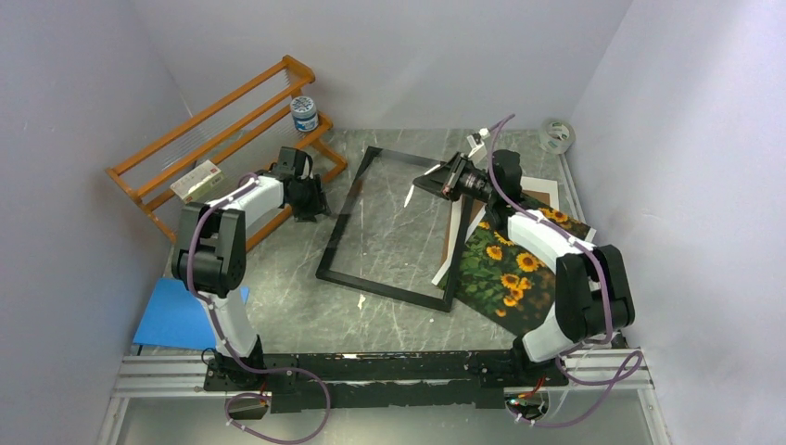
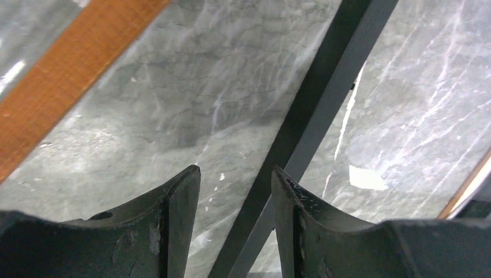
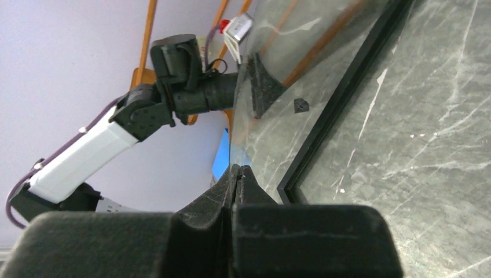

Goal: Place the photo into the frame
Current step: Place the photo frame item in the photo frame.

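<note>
Left gripper [image 2: 234, 174]: jaws spread over frame [image 2: 321, 98] rail, 9 o'clock side; rail to be kept centred before closing. Right gripper [image 3: 236, 171]: jaws pressed together. Photo [image 1: 505, 269] lies at frame's 4 o'clock, not yet inserted.

The top external view looks down from high behind both arm bases, far enough to take in the whole table [image 1: 389, 323]. The left wrist view looks steeply down from close, past the left gripper [image 2: 235, 171]; the frame [image 2: 324, 110] runs out between its fingertips. The right wrist view skims low past the right gripper [image 3: 238, 171], with the frame's edge just right of its fingertips and the left arm [image 3: 87, 150] beyond them. All three views share the frame and the marble top.
</note>
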{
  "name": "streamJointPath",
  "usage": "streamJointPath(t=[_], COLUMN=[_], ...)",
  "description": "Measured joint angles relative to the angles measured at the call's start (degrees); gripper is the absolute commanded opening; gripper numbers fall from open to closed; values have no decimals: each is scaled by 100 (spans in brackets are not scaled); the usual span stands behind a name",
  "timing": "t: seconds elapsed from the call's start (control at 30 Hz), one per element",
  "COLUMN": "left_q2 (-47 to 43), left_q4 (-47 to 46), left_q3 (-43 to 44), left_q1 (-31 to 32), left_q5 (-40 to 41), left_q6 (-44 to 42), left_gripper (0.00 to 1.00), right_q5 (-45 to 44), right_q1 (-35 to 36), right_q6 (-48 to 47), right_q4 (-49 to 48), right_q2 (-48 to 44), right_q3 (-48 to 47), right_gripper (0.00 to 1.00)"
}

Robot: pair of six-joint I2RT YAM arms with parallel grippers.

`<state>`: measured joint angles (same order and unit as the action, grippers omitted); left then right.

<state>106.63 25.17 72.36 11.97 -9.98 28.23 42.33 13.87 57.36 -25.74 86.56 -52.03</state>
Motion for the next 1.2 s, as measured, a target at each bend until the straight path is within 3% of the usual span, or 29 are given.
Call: streamJointPath(t=[0.23,0.47,0.67,1.2], left_q2=[-223,-245,-243,409], left_q4=[304,385,363,365], left_q3=[-2,-33,-52,258], left_q1=[0,0,0,46], left_q5=[649,789,326,-599], left_q6=[-31,-15,-96,-538], left_gripper=[56,71,83,81], right_q5=[-195,-505,-640,-173], right_q1=[116,26,-190,-522], right_q6=[-216,-382,-457,-1285], right_q4=[297,157,299,664], right_q2=[315,601,892,1464], right_q3=[-15,859,1320,1128], right_gripper=[0,0,0,0])
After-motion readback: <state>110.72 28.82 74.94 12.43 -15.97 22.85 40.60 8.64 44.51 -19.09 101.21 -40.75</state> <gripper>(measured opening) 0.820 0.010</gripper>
